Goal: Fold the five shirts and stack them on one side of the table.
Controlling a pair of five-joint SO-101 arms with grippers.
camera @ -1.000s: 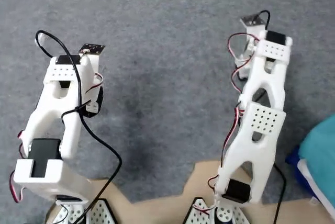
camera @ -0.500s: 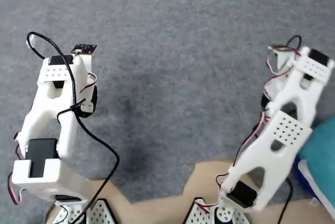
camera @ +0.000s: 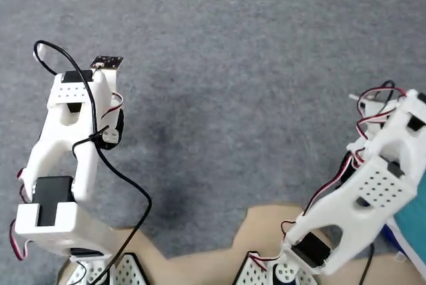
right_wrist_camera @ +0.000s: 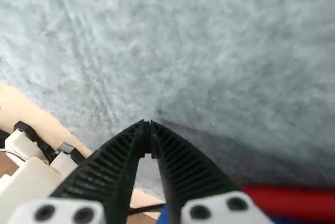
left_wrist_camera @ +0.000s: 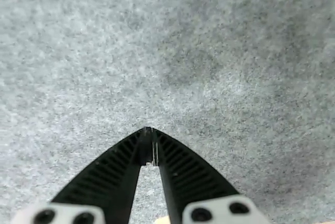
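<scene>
While the teal shirt [camera: 415, 217] is lying at the lower right edge of the high view, half hidden under the right arm [camera: 373, 195], it is showing as a soft heap rather than a flat sheet; whether it is folded cannot be told. It is probably sitting there because that side of the worktop [camera: 233, 65] is serving as the place for the shirts, which is leaving the broad grey middle free for spreading one out. In the right wrist view a red fabric edge [right_wrist_camera: 296, 199] is peeking in next to a strip of blue, and I am judging these to be more of the same pile.

Leaning out over that corner, the right arm is carrying the right hand [right_wrist_camera: 148, 128] close to the pile. Its two black fingers are pressing tip to tip and gripping nothing. The tips are pointing at bare grey cover, with the red edge near them but apart, so the hand is beside the shirts and not on them. To take a shirt it would be needing to spread its fingers first.

Over on the left side of the high view, the left arm [camera: 70, 132] is reaching straight up the frame, well apart from the pile. The left hand [left_wrist_camera: 148, 136] is likewise pinched together and empty, hanging over plain grey cover. A tan board [camera: 219, 242] is lying at the bottom of the high view between the two arm bases.
</scene>
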